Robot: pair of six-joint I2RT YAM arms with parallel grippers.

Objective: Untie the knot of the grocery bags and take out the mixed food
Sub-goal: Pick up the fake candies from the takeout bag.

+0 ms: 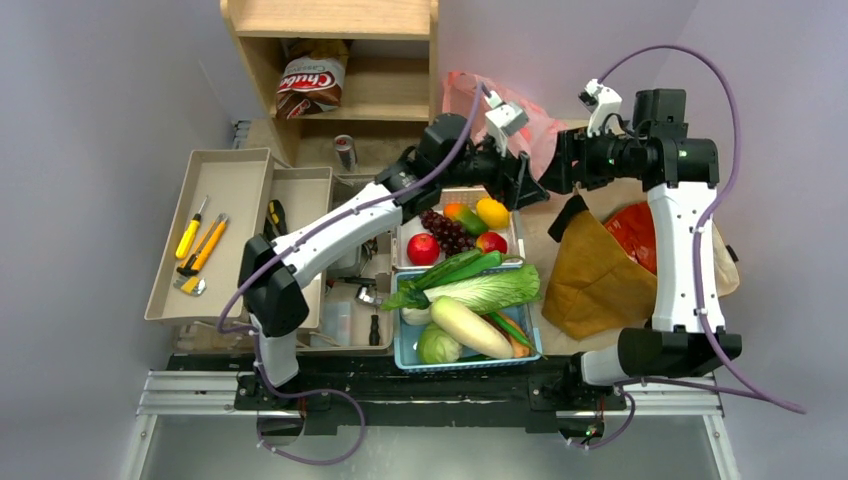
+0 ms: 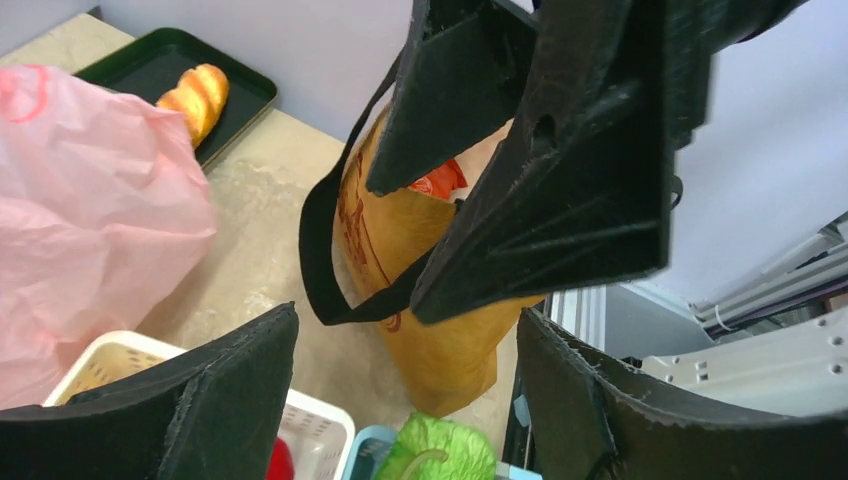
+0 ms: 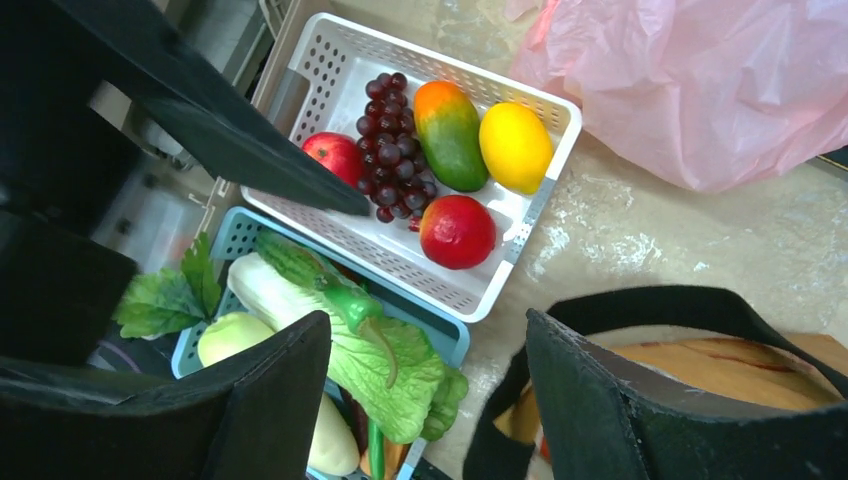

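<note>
Two hands, both spread wide, gripping nothing: left hand [image 2: 410, 400] and right hand [image 3: 430, 400] face each other closely above the beige mottled surface [image 3: 640, 250], lilac walls around. Pink bag [image 3: 700, 80] is at the back, thin, translucent, crumpled; I can't find its knot. Brown paper bag [image 1: 595, 270] sits at the right, black strap. White basket [image 3: 400, 265]: grapes [image 3: 385, 130], apples [image 3: 457, 230], mango [image 3: 515, 145]. Blue basket [image 1: 475, 362]: cucumber [image 1: 465, 268], napa cabbage [image 1: 495, 288], daikon [image 1: 470, 328].

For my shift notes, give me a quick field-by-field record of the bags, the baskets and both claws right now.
pink bag: slumped behind baskets, unheld
paper bag: right of baskets, black straps
white basket: apples, grapes, mango, yellow fruit
blue basket: napa cabbage, daikon, cucumber
left claw: open, empty
right claw: open, empty
</note>
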